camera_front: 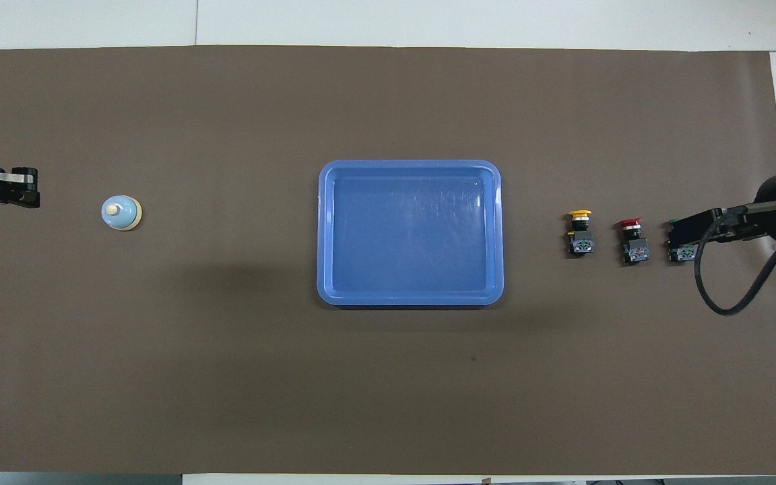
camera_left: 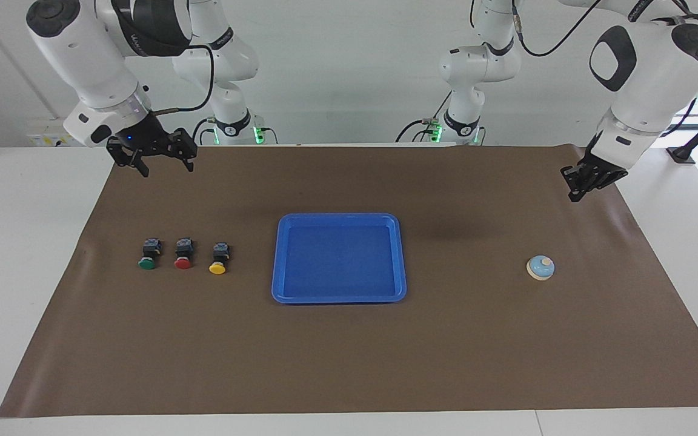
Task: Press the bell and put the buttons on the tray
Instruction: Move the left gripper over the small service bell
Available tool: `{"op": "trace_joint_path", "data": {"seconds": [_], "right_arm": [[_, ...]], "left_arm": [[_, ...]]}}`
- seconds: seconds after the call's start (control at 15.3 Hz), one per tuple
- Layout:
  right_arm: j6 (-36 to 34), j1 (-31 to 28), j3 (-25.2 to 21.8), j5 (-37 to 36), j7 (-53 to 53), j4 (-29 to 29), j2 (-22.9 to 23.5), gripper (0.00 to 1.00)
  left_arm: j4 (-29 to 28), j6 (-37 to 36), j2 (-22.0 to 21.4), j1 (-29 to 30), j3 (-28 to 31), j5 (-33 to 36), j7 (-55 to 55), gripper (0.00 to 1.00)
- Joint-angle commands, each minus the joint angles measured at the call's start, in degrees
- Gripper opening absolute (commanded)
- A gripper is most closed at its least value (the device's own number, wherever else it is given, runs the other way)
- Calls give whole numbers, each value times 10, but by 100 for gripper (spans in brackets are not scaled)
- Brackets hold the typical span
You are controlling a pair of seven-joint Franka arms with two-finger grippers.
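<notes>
Your left gripper [camera_left: 579, 192] hangs with its fingertips pressed together on nothing, over the mat's edge toward the left arm's end from the bell [camera_left: 540, 267] — bring it down off-centre and it could glance off the dome and shove the bell instead of ringing it. Your right gripper [camera_left: 163, 162] waits spread wide and empty, above the mat on the robots' side of the three buttons [camera_left: 183, 254], which lie in a row beside the tray [camera_left: 282, 254] — close together, so fingers closing on one could knock its neighbour.

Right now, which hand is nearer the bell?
Left. The left hand hangs shut above the mat at the bell's end; the right hand waits at the other end, above the buttons.
</notes>
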Motion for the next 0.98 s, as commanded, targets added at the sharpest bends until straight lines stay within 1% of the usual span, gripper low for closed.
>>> {"op": "trace_joint_path", "data": {"seconds": [0.0,0.26,0.39,0.65,0.92], "right_arm": [[-10,-3,4,-3,5,5,1,100],[-10,-3,4,-3,5,5,1,100],[-10,-3,4,-3,5,5,1,100],[-10,-3,4,-3,5,5,1,100],[-10,-3,4,-3,5,5,1,100]], "left_arm": [[-37,55,8,8,-2,-1,7,0],[-43,85,42,25,-2,-1,35,0],[-61,117,51,35,-2,-1,44,0],[-116,200,54,36,-2,-1,45,0],[-125,246,90,36,-2,-1,46,0]]}}
